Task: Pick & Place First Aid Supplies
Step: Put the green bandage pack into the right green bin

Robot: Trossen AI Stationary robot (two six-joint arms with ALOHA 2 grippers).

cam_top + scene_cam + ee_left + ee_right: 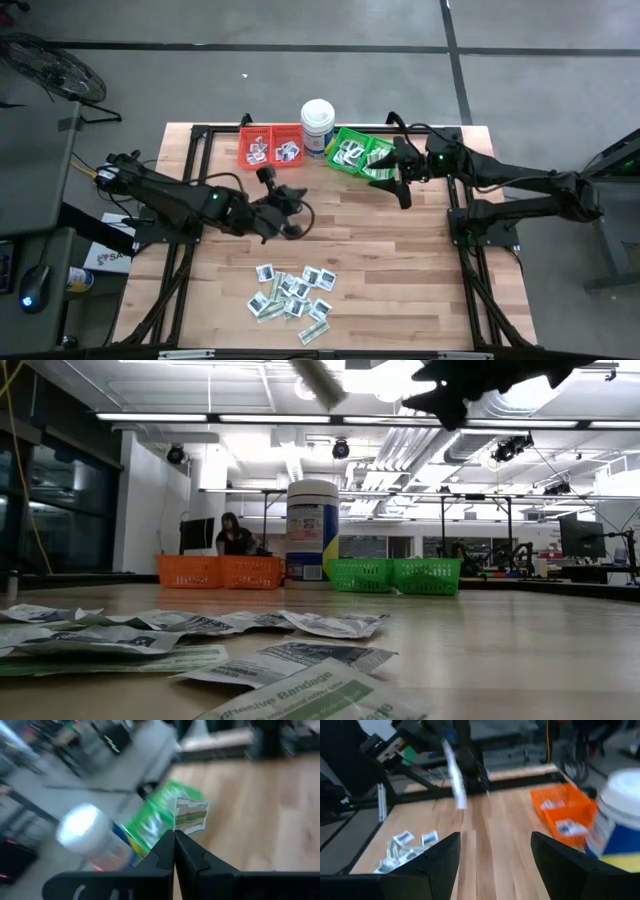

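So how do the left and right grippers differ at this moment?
The left gripper is shut on a green-and-white packet; the right gripper is open and empty. The left is over the table's middle, the right by the green bin. Both are raised off the wooden table.

Overhead looks straight down on the whole table [400, 250]; the low one peers level across it, sharing the white tub [318, 124] at twelve o'clock; wrist cameras sit close behind their fingers.
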